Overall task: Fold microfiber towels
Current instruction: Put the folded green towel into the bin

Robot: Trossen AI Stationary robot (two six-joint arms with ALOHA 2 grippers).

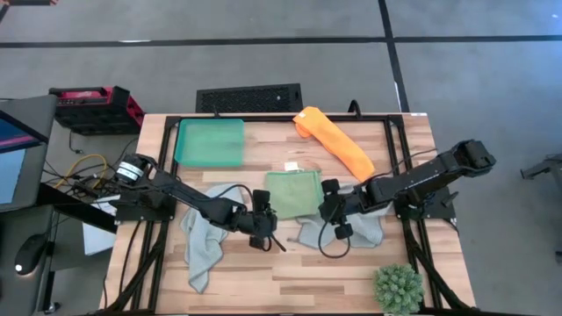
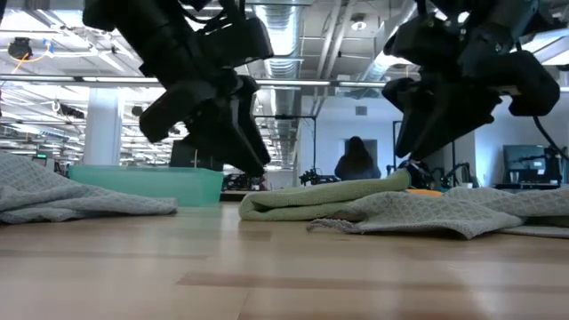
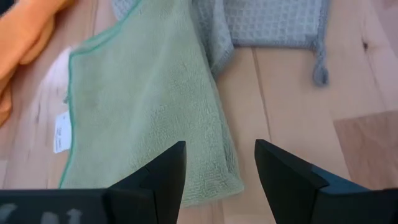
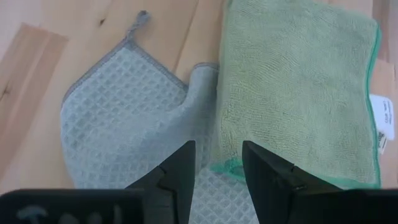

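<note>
The light green towel [image 1: 292, 191] lies folded flat at the table's middle, its white tag [image 4: 385, 124] at one edge. One of its corners [image 4: 227, 167] lies over a pale grey towel [image 1: 342, 230] lying rumpled to its right. A second grey towel [image 1: 204, 241] lies crumpled at the left. The orange towel [image 1: 334, 140] lies bunched at the far right. My left gripper [image 3: 221, 152] is open above the green towel's near left corner. My right gripper [image 4: 219, 149] is open above its near right corner, over the grey towel.
A rigid green tray [image 1: 209, 142] stands at the far left. A spiky green plant ball [image 1: 398, 288] sits at the near right corner. Bare wood [image 1: 290, 281] shows along the near edge. A person [image 2: 356, 162] stands far off in the room.
</note>
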